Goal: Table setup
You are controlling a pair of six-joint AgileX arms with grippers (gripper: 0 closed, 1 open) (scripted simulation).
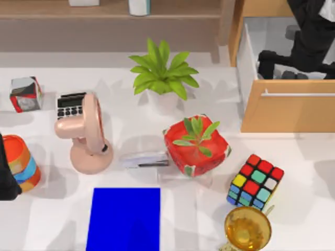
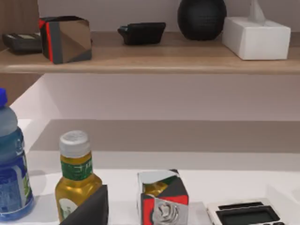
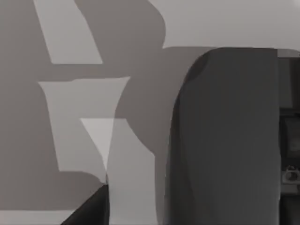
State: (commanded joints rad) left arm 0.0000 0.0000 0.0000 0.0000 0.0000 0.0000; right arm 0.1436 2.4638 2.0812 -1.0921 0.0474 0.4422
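**Both arms at the worktop's edges, mat bare**

Whether either arm's fingers are released or clenched cannot be told. The right gripper (image 1: 272,65) sits inside the open wooden drawer (image 1: 285,107), right of the red square pot with a green seedling (image 1: 196,145). The left arm (image 1: 6,175) is far left of that pot, beside the striped orange cup (image 1: 22,162). The flat blue rectangular mat (image 1: 125,218) lies below-left of the pot, with the grey stapler (image 1: 145,160) between them.

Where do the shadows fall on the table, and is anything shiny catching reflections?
Top view: soft grey shadows pool beside the pink fan, the colour cube and the red plant pot. Left wrist view: the mirrored cube reflects the yellow bottle. Right wrist view: broad, hard-edged grey shadows cross a pale surface.
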